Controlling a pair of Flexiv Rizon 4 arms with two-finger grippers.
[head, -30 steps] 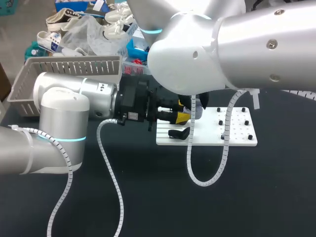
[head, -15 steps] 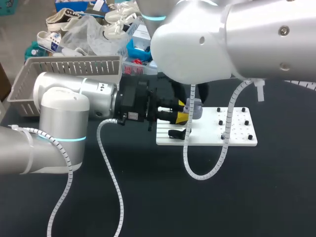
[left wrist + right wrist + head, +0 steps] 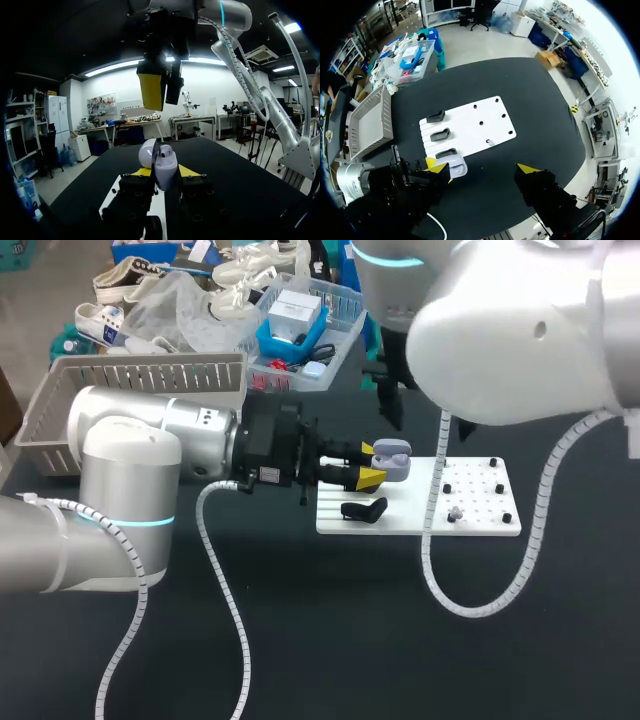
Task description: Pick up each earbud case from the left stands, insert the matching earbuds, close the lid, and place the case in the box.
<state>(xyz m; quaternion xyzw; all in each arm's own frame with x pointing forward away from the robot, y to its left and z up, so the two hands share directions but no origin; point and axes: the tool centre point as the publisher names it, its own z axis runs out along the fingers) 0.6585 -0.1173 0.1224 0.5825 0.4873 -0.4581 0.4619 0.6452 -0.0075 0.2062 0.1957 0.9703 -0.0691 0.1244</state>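
My left gripper (image 3: 370, 464) is shut on a lilac earbud case (image 3: 392, 462) and holds it level over the left end of the white board (image 3: 480, 525). The case (image 3: 165, 167) sits between its yellow tips with the lid open. My right gripper (image 3: 161, 89) hangs well above the case, open and empty. In the right wrist view its fingers (image 3: 527, 170) stand wide apart, with the case (image 3: 456, 165) and the board (image 3: 470, 120) far beneath. One small pale earbud (image 3: 455, 512) rests among the black pegs. A black stand (image 3: 362, 510) lies under the case.
A grey slatted basket (image 3: 130, 390) stands at the table's back left, behind my left arm. A clear bin (image 3: 300, 325) of small items sits at the back edge. My right arm's cable (image 3: 440, 580) loops down in front of the board.
My right gripper has opened wide and risen up and back from the case. The left gripper and the case have not moved.
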